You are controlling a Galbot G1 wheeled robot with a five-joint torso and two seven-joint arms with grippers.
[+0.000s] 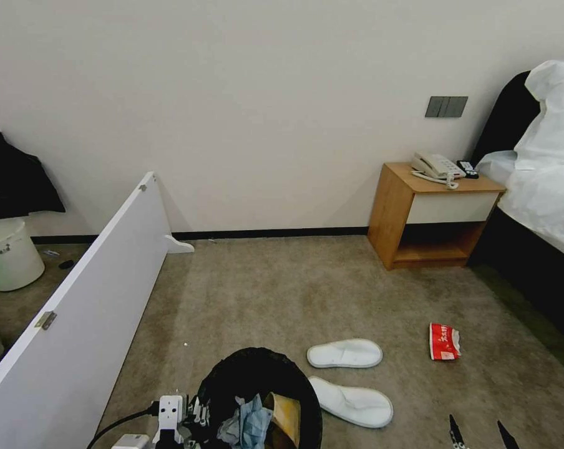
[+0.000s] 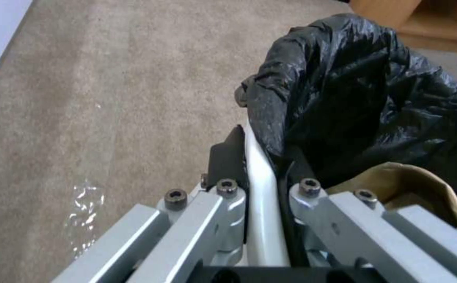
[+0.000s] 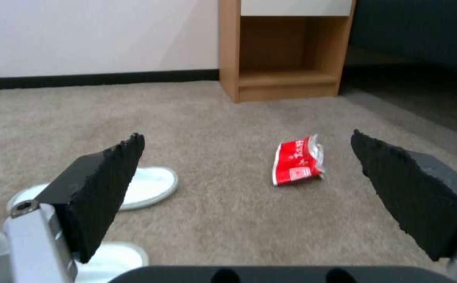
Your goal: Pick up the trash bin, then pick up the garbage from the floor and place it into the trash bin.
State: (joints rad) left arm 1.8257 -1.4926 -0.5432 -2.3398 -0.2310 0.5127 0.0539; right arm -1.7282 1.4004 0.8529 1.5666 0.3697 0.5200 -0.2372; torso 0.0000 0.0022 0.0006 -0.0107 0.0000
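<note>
The head camera looks down across the carpet (image 1: 282, 293) toward the wall. The right wrist camera sits low, facing the nightstand (image 3: 286, 51) (both share the snack packet (image 3: 297, 160)). The left wrist camera hugs the trash bin (image 2: 262, 204).

plain off-white wall (image 1: 263, 93) across the back, black skirting (image 1: 269, 234) along its foot. grey-beige carpet (image 1: 282, 293) over the whole floor. grey switch plate (image 1: 446, 106) on the wall near the bed. wooden nightstand (image 1: 394, 212) against the wall, white drawer front, open shelf below; a pale corded phone (image 1: 435, 167) and a dark remote (image 1: 467, 169) on top. bed (image 1: 544, 187) just beside it, white linen, dark headboard. long white panel (image 1: 88, 299) with metal hinges stands tilted on the left; behind it a white bucket (image 1: 9, 255) and a dark garment (image 1: 14, 174).
</note>
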